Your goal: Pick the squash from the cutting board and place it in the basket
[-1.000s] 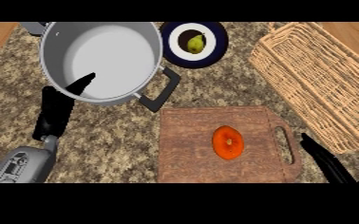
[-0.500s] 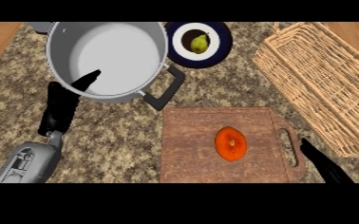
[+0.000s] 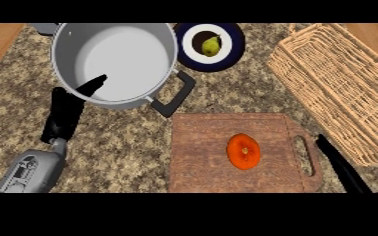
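The orange squash (image 3: 244, 151) lies on the cutting board (image 3: 203, 150), untouched. The right hand (image 3: 341, 166) reaches just past the board's handle, fingers straight, holding nothing. The left hand (image 3: 68, 111) rests open beside the pot (image 3: 118, 62). The basket (image 3: 332, 85) sits apart at right.

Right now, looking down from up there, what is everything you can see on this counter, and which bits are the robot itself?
Round orange squash: one, orange, lying on the middle of the cutting board.
Brown wooden cutting board: one, brown, lower centre of the counter, handle slot toward the right.
Woven wicker basket: one, tan, right side, running off the view's edge.
Large grey metal pot: one, grey with black handles, upper left.
Dark blue plate: one, dark rim, white ring and dark brown centre, top centre beside the pot.
Small yellow-green fruit: one, on the plate.
Speckled stone counter: one, brown and grey.
Left hand: black, fingers straight, lower left beside the pot, on a grey forearm.
Right hand: black, fingers straight, lower right by the board's handle.
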`<state>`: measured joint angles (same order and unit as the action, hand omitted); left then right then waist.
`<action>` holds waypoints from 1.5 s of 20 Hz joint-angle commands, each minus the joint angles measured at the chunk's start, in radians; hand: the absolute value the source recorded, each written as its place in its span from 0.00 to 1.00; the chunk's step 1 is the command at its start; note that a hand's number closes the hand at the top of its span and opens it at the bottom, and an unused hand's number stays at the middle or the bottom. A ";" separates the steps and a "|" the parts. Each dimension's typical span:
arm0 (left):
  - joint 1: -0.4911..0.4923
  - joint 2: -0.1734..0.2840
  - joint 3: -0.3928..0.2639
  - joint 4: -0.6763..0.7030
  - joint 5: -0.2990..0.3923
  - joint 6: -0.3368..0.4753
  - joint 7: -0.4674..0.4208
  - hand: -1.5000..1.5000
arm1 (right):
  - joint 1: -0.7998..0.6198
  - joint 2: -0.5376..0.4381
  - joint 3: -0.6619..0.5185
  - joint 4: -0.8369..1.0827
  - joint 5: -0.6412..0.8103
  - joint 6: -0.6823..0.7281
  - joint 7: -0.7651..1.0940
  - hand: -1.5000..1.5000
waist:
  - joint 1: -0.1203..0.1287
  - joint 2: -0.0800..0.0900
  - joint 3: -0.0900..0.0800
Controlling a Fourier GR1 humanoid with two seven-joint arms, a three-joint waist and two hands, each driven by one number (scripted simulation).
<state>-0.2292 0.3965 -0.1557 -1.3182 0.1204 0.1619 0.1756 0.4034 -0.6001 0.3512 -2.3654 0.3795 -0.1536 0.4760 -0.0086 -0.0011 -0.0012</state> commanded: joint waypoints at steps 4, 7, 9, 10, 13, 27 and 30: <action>-0.039 -0.044 0.044 0.083 -0.031 -0.016 -0.039 0.50 | -0.065 0.071 0.065 0.028 0.158 0.005 0.036 0.00 | 0.001 0.001 0.001; -0.030 -0.048 0.030 -0.017 -0.065 -0.001 0.065 0.50 | -0.053 0.130 0.135 0.085 0.234 -0.011 -0.005 0.00 | 0.005 0.000 0.001; -0.027 -0.064 0.048 -0.020 -0.069 -0.028 0.038 0.50 | -0.071 0.127 0.067 0.105 0.177 0.035 -0.019 0.00 | 0.004 0.000 0.001; 0.005 -0.060 0.049 -0.028 -0.079 -0.018 0.026 0.50 | -0.070 0.149 0.115 0.153 0.235 0.018 -0.022 0.00 | 0.006 0.000 0.001; -0.038 -0.078 0.041 -0.061 -0.098 -0.009 0.094 0.50 | -0.162 0.235 0.126 0.288 0.264 -0.020 -0.050 0.00 | 0.009 0.000 0.002; 0.010 -0.131 0.130 -0.062 -0.162 -0.091 0.056 0.50 | -0.266 0.388 0.091 0.428 0.330 0.053 -0.078 0.00 | 0.007 0.001 0.001; 0.001 -0.120 0.161 -0.033 -0.162 -0.115 0.024 0.50 | -0.289 0.408 0.074 0.500 0.326 0.043 -0.123 0.00 | 0.007 0.001 0.001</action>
<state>-0.2116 0.2757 -0.0302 -1.3662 -0.0328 0.0741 0.2124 0.1529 -0.2264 0.4462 -1.9248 0.7047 -0.1297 0.3706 -0.0012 0.0000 -0.0002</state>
